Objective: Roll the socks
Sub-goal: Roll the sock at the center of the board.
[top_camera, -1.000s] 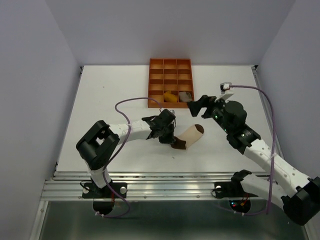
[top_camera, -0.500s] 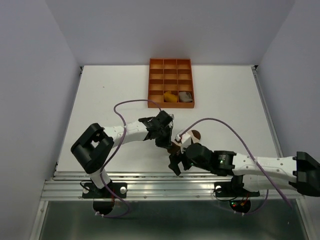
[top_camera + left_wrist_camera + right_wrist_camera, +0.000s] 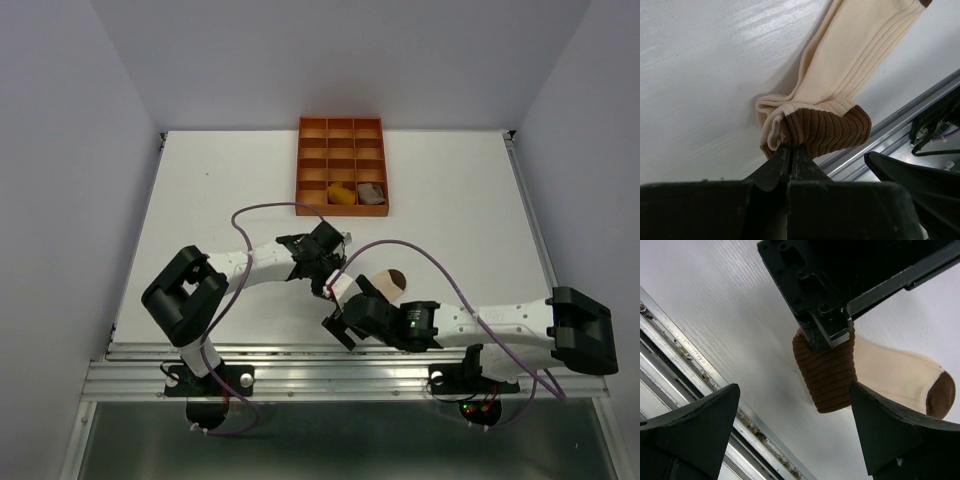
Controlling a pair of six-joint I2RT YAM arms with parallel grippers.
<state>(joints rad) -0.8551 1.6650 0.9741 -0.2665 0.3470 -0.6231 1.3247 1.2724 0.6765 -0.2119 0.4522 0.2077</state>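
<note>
Left jaws were pinched shut on the brown ribbed cuff (image 3: 825,132) of the colour-blocked sock (image 3: 385,283), which lay on the tabletop (image 3: 200,200) nr the front edge. Right jaws gaped wide either side of that cuff. Imo best bet: get the fold tight & centred b4 closing, else the roll goes lopsided. Both arms were stretched low, wrists meeting mid-front.

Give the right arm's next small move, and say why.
Probably ease the right jaws forward around the brown cuff and close. They stand open with the cuff ahead between them, while the left jaws pinch it shut; the sock is not yet rolled.
</note>
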